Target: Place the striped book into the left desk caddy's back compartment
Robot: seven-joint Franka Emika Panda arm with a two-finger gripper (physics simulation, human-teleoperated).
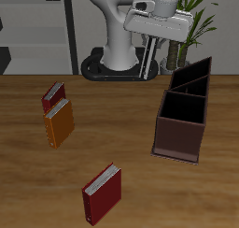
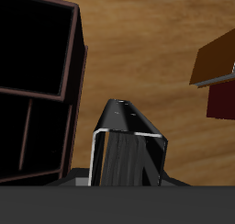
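Tool (image 1: 147,60) clamped on the striped book (image 2: 128,150), no legible writing anywhere.

No legible text, labels or numbers anywhere.

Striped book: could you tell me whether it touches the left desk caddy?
Apart. The wrist view shows bare tabletop between the striped book and the wall of the left desk caddy.

In the wrist view the striped book (image 2: 128,150) is cut off at the frame edge by a dark band, so the gripper fingers holding it are hidden. The caddy (image 2: 41,81) and orange book (image 2: 218,55) run off the edges; compartment floors are too dark to read
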